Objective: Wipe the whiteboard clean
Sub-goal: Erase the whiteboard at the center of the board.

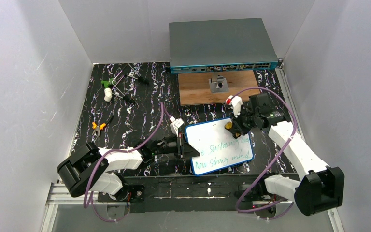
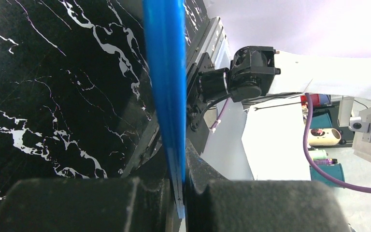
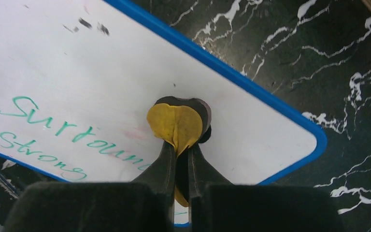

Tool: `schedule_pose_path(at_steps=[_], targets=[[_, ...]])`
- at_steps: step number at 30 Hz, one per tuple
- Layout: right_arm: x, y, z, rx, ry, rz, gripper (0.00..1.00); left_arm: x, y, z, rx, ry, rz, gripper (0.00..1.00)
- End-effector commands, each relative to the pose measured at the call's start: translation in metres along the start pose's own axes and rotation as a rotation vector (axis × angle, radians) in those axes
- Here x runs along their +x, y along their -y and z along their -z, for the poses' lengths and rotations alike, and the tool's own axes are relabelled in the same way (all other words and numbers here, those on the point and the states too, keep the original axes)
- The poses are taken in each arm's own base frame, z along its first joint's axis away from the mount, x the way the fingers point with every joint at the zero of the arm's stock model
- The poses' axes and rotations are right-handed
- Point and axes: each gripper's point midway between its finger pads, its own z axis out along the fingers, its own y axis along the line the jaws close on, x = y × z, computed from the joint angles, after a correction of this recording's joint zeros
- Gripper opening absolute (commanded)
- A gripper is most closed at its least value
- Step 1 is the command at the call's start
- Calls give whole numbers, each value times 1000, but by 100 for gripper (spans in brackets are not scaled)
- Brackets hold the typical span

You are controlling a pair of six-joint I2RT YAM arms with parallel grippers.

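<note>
- The whiteboard [image 1: 220, 147] sat between the two claws, its blue left edge pinched in the closed left claw [image 2: 181, 191]
- The right claw [image 3: 181, 145], clamped on a yellow cloth [image 3: 174, 123], pressed it against the board's white face near the far right corner
- Green writing [image 3: 43, 125] ran on the near side of that cloth
- A black marbled table [image 1: 125, 121] lay beneath both claws
- A grey box [image 1: 222, 43] stood well beyond the right claw

From my left wrist the whiteboard [image 2: 166, 96] shows only its blue edge, its face hidden, and my left fingers [image 2: 77, 205] are a dark blur. My right fingers [image 3: 164, 166] and the yellow pad [image 3: 174, 126] cover part of the green writing [image 3: 53, 128].
</note>
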Motion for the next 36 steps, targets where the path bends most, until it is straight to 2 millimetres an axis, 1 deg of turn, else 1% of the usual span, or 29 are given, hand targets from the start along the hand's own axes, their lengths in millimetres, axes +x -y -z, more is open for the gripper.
schedule_pose_path(at_steps=[1,3,5,6,7,8,9,11,13,16,18,21,23,24,26,27,28,29,30,31,32,34,36], targets=[[-58,-34,6,-160,113,137,1,-30,66,4,227,76,-184,0],[-63,-58,0,-233,96,213,1,-31,66,2,228,75,-182,0],[-62,-81,-4,-313,70,266,1,-33,68,1,236,77,-183,0],[-60,-88,-5,-341,59,279,1,-34,69,1,237,79,-182,0],[-56,-91,-7,-352,50,283,1,-34,70,1,239,80,-183,0],[-54,-88,-8,-334,42,285,1,-34,70,1,239,80,-184,0],[-49,-80,-11,-290,27,278,1,-34,71,3,241,83,-187,0],[-43,-55,-9,-187,34,233,1,-33,70,5,235,89,-192,0],[-38,-30,-3,-103,59,132,1,-31,69,8,234,92,-199,0],[-22,8,4,47,55,32,1,-30,69,9,238,92,-206,0],[-14,23,6,116,47,-7,1,-30,70,9,245,90,-206,0],[-11,30,5,150,44,-36,1,-31,72,9,255,95,-209,0],[-14,27,4,123,53,-36,1,-31,72,11,251,104,-210,0],[-19,20,4,82,68,-30,1,-31,71,11,250,108,-210,0],[-35,-3,3,-52,97,5,1,-31,70,11,248,113,-210,0],[-39,-18,3,-126,98,38,1,-31,70,11,247,112,-209,0],[-41,-37,3,-216,96,79,1,-31,70,11,247,112,-210,0],[-40,-50,3,-275,86,107,1,-31,69,11,245,113,-210,0],[-38,-59,4,-317,80,120,1,-32,69,11,242,114,-213,0],[-36,-62,5,-336,81,122,1,-32,68,11,234,115,-216,0],[-33,-62,6,-329,77,122,1,-32,66,11,225,117,-224,0],[-28,-54,10,-289,86,106,1,-30,59,13,182,116,-232,0],[-24,-43,18,-244,115,63,1,-31,52,18,132,127,-256,0]])
